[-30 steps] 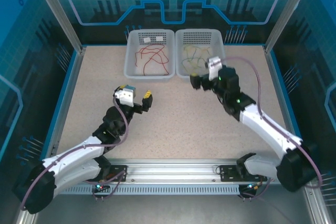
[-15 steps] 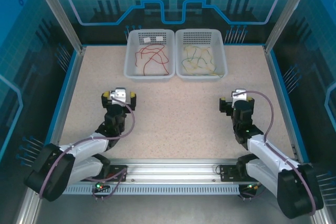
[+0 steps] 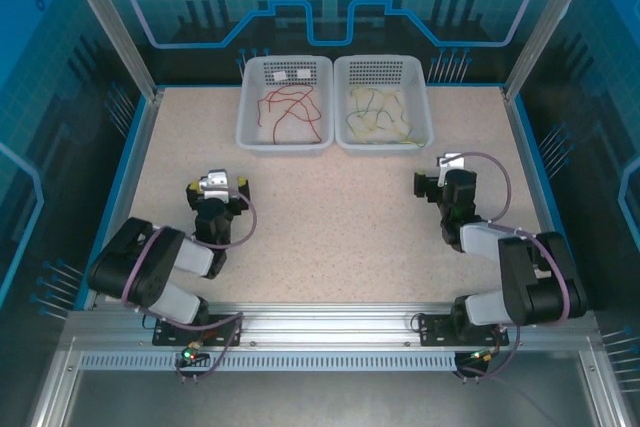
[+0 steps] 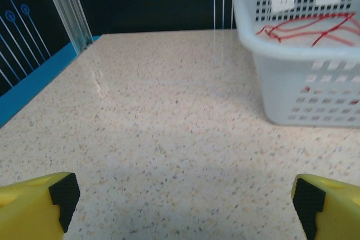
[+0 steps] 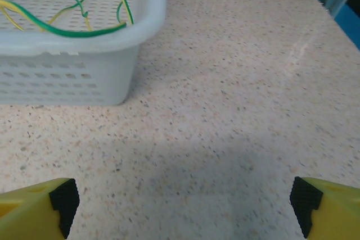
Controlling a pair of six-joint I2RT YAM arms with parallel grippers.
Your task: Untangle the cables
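top camera: fixed high behind my arm bases, looking down and forward over the whole desk (image 3: 330, 217) to the left basket (image 3: 285, 146) and right basket (image 3: 385, 145) at the far edge.
left wrist camera: low, close over the desk, facing the far side past my left pincer (image 4: 185, 203); left basket near, at upper right.
right wrist camera: same low forward look past my right pincer (image 5: 185, 203); right basket close, upper left.
overlap: each wrist view shares its basket and adjoining desk with the top view.

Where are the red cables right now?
In the top view, the red cables lie inside the left basket, beside the right basket at the far side.
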